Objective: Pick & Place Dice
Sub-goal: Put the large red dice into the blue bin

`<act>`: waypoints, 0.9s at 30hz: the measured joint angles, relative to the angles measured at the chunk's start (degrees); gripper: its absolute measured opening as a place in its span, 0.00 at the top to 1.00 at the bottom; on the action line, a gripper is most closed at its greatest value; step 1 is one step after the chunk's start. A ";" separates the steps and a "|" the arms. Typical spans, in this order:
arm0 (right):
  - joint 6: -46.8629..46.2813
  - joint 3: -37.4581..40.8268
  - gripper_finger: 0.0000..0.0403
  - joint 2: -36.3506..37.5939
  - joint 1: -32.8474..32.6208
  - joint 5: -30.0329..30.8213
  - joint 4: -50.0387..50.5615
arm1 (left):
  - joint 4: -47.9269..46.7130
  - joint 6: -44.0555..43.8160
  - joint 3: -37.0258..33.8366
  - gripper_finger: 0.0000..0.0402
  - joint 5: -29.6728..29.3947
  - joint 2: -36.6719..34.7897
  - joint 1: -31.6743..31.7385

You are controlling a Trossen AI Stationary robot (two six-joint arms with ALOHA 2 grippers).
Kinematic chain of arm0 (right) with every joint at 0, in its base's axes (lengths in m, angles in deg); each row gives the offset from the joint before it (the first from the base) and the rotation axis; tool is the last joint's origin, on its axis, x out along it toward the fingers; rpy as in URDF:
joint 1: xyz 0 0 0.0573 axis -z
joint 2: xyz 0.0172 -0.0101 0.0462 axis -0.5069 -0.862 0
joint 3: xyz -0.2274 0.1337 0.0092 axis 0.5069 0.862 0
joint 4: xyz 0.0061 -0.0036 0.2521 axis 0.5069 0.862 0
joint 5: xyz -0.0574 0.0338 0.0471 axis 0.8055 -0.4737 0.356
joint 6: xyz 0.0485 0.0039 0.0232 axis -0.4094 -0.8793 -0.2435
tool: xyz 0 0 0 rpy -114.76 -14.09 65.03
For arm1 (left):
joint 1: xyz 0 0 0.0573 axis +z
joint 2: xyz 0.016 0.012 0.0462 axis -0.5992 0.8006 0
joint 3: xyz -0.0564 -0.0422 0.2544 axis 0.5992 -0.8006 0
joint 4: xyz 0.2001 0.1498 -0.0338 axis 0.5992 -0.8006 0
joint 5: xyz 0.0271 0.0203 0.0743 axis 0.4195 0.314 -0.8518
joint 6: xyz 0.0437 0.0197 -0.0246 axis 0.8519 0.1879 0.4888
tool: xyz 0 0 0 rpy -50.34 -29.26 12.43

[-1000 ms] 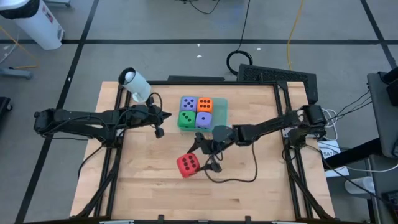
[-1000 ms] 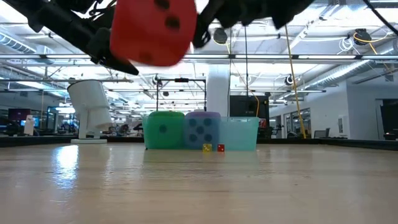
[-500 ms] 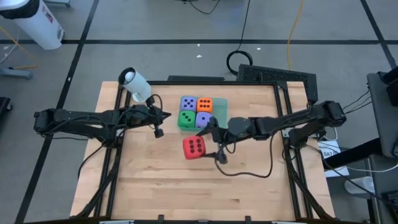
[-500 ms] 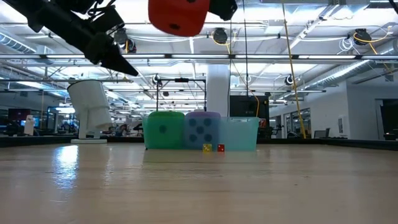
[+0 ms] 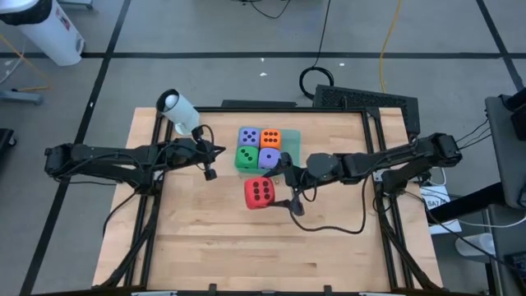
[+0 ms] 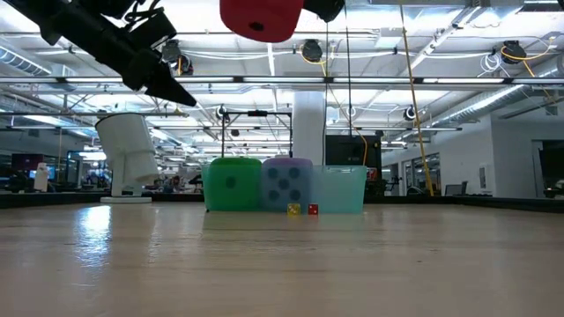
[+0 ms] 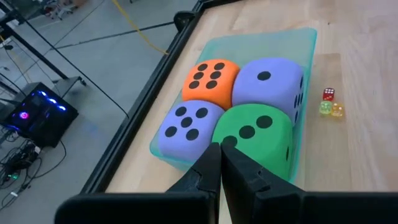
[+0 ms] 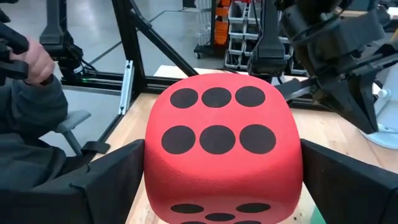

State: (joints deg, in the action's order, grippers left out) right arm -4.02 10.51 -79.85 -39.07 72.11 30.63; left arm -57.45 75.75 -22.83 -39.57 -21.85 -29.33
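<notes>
Dice mostly packed already: we count four in the teal tray [image 5: 294, 145] near the table's [image 5: 197, 247] back edge, purple [image 5: 248, 137] and orange [image 5: 271, 139] in the back row, green [image 5: 246, 157] and a second purple [image 5: 269, 158] in front. We see the red die [image 5: 260, 192] clamped between the wide-spread fingers of the right gripper [image 5: 276, 191], lifted clear of the wood; in the low view it hangs well above the tray's rim. We judge it's held high so it can pass over the packed dice. The right end of the tray looks free, likely the drop spot, just past the purple die. Three tiny dice [image 7: 330, 104] lie on the wood touching or just beside the tray's front wall, worth avoiding. Left gripper [image 5: 209, 161], fingers closed on nothing, waits near the tray's left end, beside a white cylinder [image 5: 178, 112]. Plenty of bare table toward the front edge.
</notes>
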 joint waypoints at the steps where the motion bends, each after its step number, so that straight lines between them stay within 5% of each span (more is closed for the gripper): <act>1: 0.00 0.00 0.02 0.00 0.24 0.02 0.15 | 0.00 -0.18 0.00 0.94 0.19 0.00 0.00; 9: 3.37 0.02 0.02 4.37 3.93 3.36 5.48 | 0.22 -2.01 0.02 0.94 3.32 0.00 0.00; 17: 3.98 -0.04 0.02 11.83 10.80 16.52 19.60 | -1.53 -3.16 0.02 0.94 3.89 0.00 0.00; 27: 2.86 -0.02 0.02 5.09 19.36 12.84 28.06 | -1.46 -2.72 0.02 0.94 3.83 0.00 0.00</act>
State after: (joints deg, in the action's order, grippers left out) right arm -1.16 10.49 -74.76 -19.71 84.95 58.69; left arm -58.91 73.03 -22.80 -35.74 -21.85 -29.33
